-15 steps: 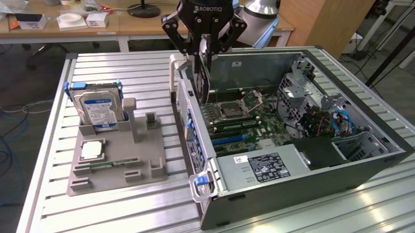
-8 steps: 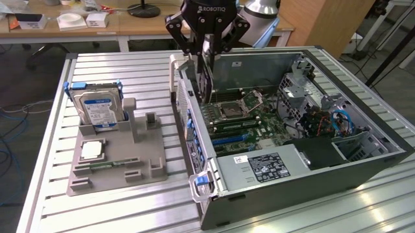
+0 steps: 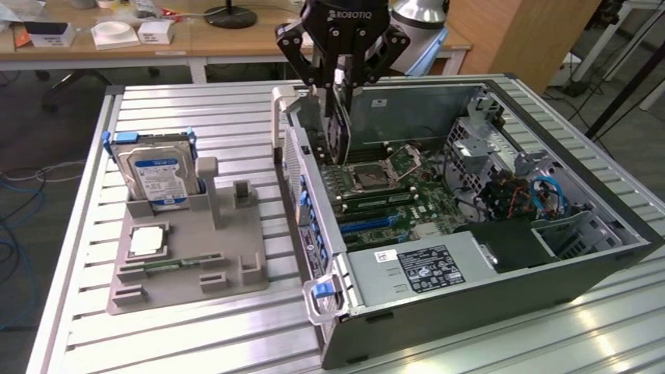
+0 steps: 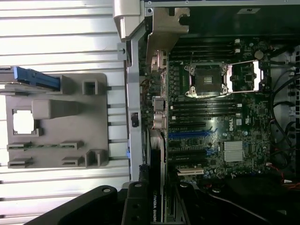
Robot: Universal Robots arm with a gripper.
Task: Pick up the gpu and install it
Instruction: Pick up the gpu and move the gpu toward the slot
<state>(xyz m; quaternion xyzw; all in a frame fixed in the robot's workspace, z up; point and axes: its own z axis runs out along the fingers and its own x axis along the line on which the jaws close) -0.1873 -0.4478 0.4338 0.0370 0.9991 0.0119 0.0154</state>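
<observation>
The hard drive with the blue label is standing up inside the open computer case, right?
Not quite. The hard drive is standing up, but in the gray holder outside the computer case, toward the exterior view's left. The exterior view shows it.

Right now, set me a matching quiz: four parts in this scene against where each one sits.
Parts:
1 gpu
2 hard drive
3 square silver chip
4 power supply

Places:
a lying flat on the grey holder
b gripped in the pincer over the rear of the case
c standing upright in the grey holder
d in the case's near corner, label up

Pairs: 1-b, 2-c, 3-a, 4-d
</observation>
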